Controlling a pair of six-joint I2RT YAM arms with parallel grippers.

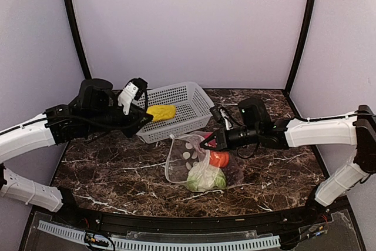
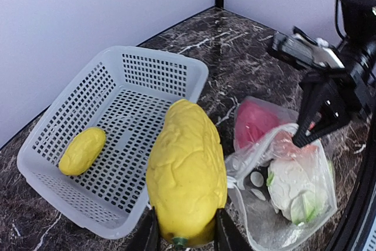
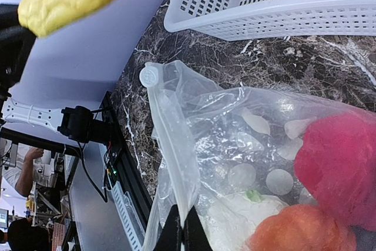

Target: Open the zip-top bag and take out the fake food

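yellow piece (image 1: 161, 112) lifted, zip-top bag (image 1: 176, 164) pinched
top: left gripper (image 1: 148, 114) clamps the yellow piece above the basket (image 1: 189, 94)'s near rim; bag lies centre-table. left wrist: second yellow piece (image 2: 82, 151) sits in the basket. right wrist: right gripper (image 3: 181, 227) pinches the bag's rim.

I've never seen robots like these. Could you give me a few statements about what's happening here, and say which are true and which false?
1. The left pincer grips a big yellow piece. True.
2. The basket holds nothing. False: a small yellow piece lies in it.
3. The right pincer pinches the bag at its edge. True.
4. The bag is emptied. False: a red piece, an orange piece and a leafy piece are inside.
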